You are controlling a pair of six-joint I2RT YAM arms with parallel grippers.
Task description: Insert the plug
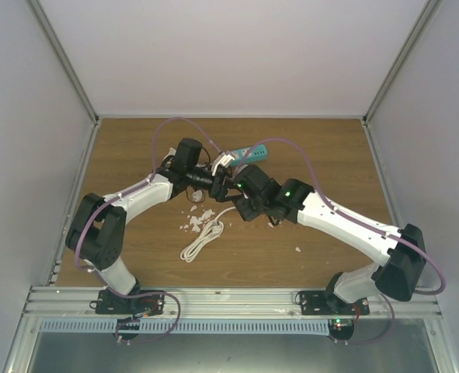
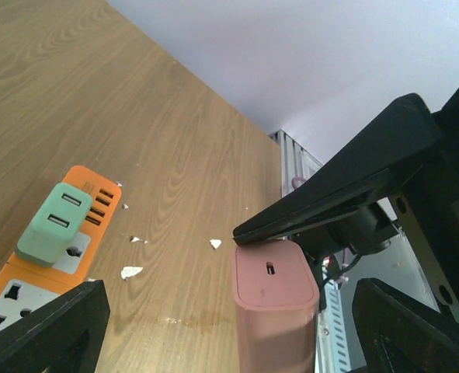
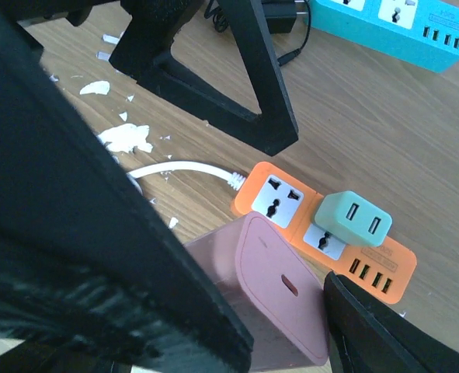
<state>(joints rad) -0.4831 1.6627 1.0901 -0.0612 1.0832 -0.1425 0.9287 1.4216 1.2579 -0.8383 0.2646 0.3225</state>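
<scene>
No lettering can be read on any item. The right gripper [image 3: 283, 318] clamps the pink plug [image 3: 272, 299], a smooth, rounded plastic block with a small dark slot on its face. Its prongs are hidden. It is held near the orange power strip [image 3: 373, 268] at mid-worktop [image 3: 384, 132], though I cannot tell whether it touches the strip. A mint-green adapter [image 3: 353, 217] with two USB slots sits in one socket. A teal strip [image 3: 392, 23] is cut off at the far edge. The left gripper [image 2: 229, 303] is wide and holds nothing. White flakes [image 3: 124, 138] lie by the white cord [image 3: 175, 167].
</scene>
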